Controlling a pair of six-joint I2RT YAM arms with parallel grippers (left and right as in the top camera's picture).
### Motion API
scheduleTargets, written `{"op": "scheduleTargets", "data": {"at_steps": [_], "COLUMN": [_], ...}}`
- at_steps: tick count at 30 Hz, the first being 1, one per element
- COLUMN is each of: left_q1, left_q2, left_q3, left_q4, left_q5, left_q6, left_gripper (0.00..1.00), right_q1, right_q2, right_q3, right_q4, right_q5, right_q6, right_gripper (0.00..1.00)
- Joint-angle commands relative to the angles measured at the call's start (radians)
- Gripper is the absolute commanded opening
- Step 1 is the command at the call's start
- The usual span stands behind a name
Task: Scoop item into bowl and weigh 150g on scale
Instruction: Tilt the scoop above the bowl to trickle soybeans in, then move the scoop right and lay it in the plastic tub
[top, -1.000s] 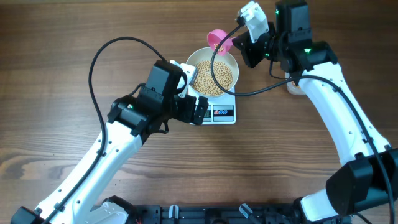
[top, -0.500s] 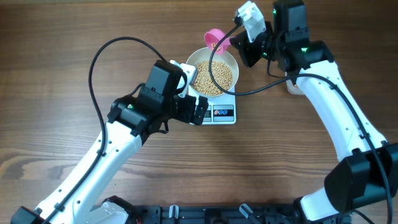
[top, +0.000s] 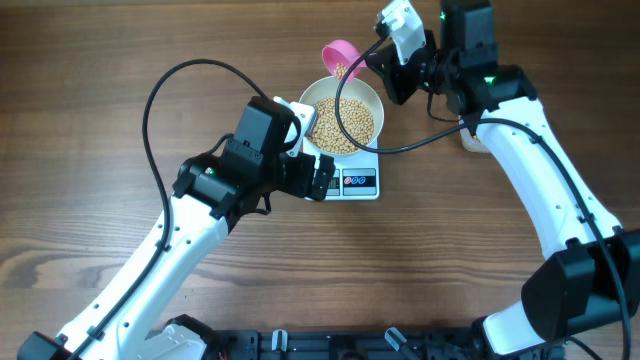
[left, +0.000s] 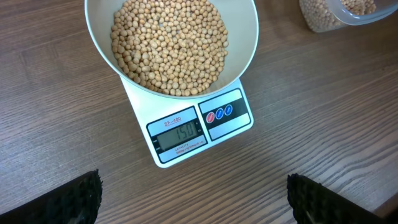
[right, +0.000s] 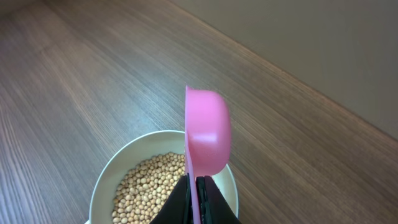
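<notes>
The smooth round white bowl (left: 247, 43), heaped with small tan beans (left: 168, 43), sits on the far part of the flat square scale (left: 193, 127), whose grey display along the near edge reads 150. The scale lies toward the far edge of the wood-grain table (left: 323, 112). The left gripper (left: 196, 202) gapes wide and empty. The right gripper (right: 198, 198) is clamped on the handle of a glossy pink scoop (right: 208, 134), raised by the bowl's far rim.

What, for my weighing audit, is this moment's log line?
beans: in bowl on scale | right end effector: shut on pink scoop | left end effector: open
</notes>
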Motion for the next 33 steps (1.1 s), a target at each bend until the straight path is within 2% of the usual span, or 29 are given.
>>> {"op": "scheduleTargets", "data": {"at_steps": [1,4,8,11,18,22,25,27,30,33], "left_q1": [0.007,0.007,0.007,0.007,0.007,0.007,0.007,0.007,0.007,0.007], "left_q2": [-0.003,-0.003,-0.003,-0.003,-0.003,-0.003,-0.003,-0.003,-0.003,-0.003], "left_q3": [0.015,0.015,0.015,0.015,0.015,0.015,0.015,0.015,0.015,0.015], "left_q4": [0.002,0.002,0.002,0.002,0.002,0.002,0.002,0.002,0.002,0.002], "left_q5": [-0.006,-0.006,-0.006,-0.006,-0.006,-0.006,-0.006,-0.006,-0.006,-0.006], "left_q6": [-0.006,-0.006,-0.006,-0.006,-0.006,-0.006,-0.006,-0.006,-0.006,-0.006], "left_gripper": [1.0,1.0,1.0,1.0,1.0,1.0,1.0,1.0,1.0,1.0], "right_q1": [0.006,0.006,0.006,0.004,-0.051,-0.133,-0.221,-0.289,-0.396,-0.487], "right_q2": [0.013,0.013,0.013,0.013,0.011,0.006,0.001,-0.001,-0.001,-0.002], "right_q3": [0.009,0.009,0.009,0.009,0.01,0.01,0.01,0.01,0.01,0.01], "right_q4": [-0.008,-0.01,0.013,0.06,0.174,0.173,0.171,0.139,0.005,-0.109], "right_q5": [-0.024,-0.024,-0.024,-0.024,-0.024,-0.026,-0.094,-0.144,-0.148,-0.148], "right_q6": [0.012,0.014,0.124,0.259,0.67,0.915,1.015,1.06,1.17,1.223], "right_gripper": [0.04,0.04,0.04,0.04,0.04,0.04,0.04,0.04,0.04,0.04]}}
